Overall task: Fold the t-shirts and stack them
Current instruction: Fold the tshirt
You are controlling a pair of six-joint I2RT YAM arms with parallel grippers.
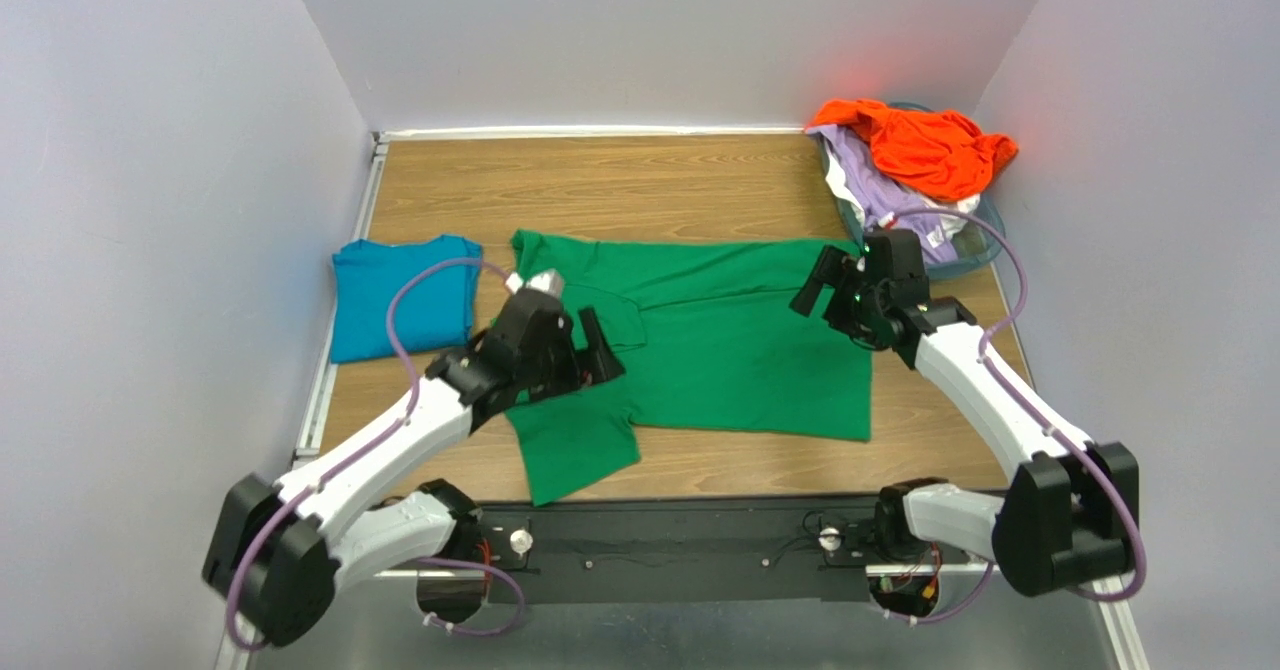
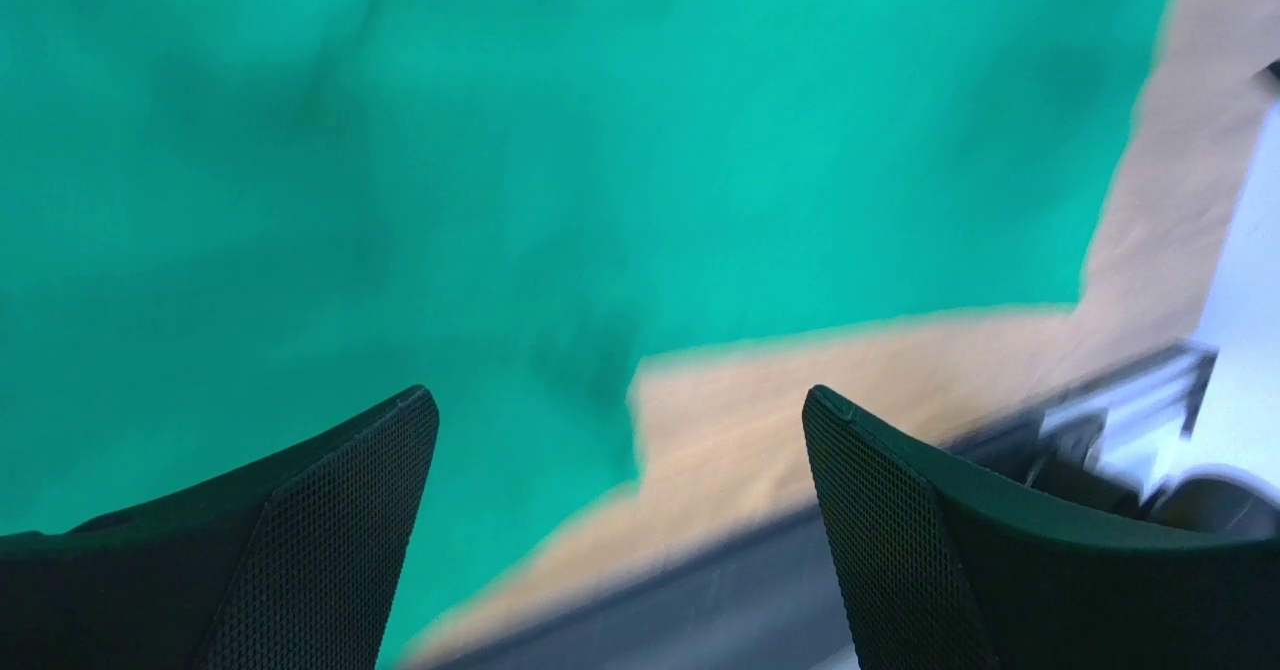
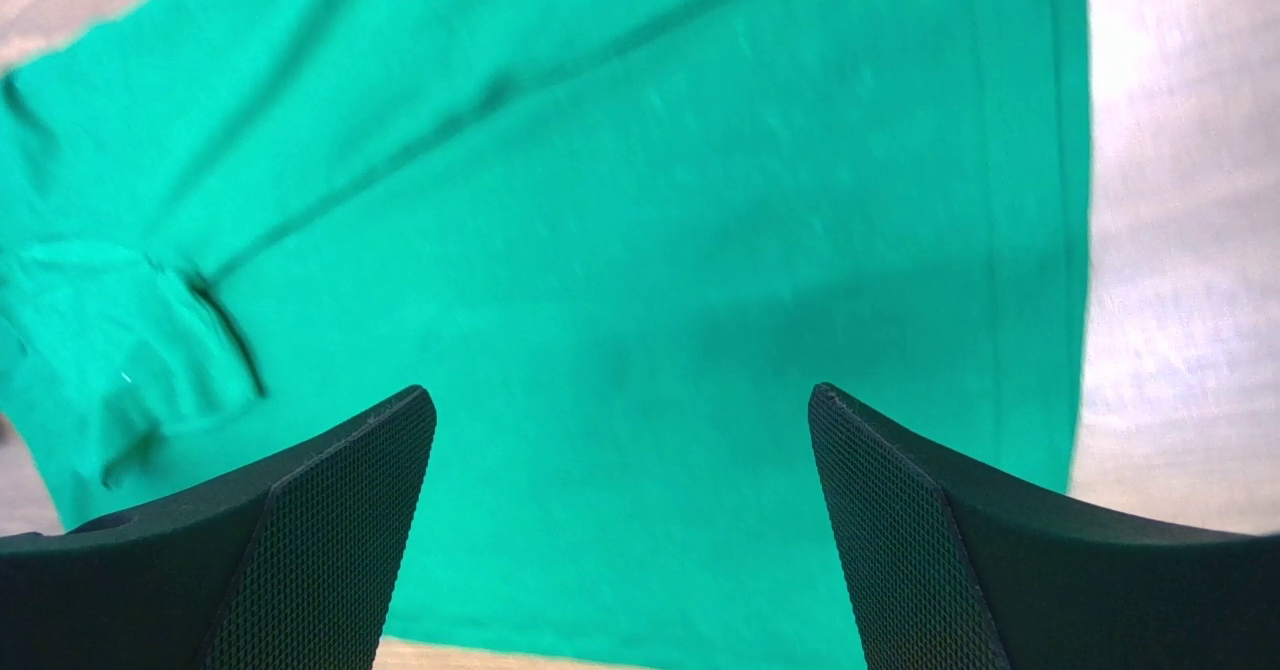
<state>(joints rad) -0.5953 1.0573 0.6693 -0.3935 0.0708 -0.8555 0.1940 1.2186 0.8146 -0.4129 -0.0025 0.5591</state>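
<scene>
My left arm [image 1: 376, 453] reaches from its base at the near left. Its white forearm slants far and to the right, with the wrist low. The left gripper [image 1: 589, 343] points right, its two black fingers spread wide and holding nothing. My right arm [image 1: 992, 393] climbs from the near right and slants far and left. The right gripper [image 1: 839, 280] tips downward, its jaws equally wide and holding nothing. The wrist views show textured finger pads [image 2: 331, 535] far apart. The two grippers sit well apart.

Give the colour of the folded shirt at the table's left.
The folded shirt is teal-blue, best seen from the top external view.
</scene>
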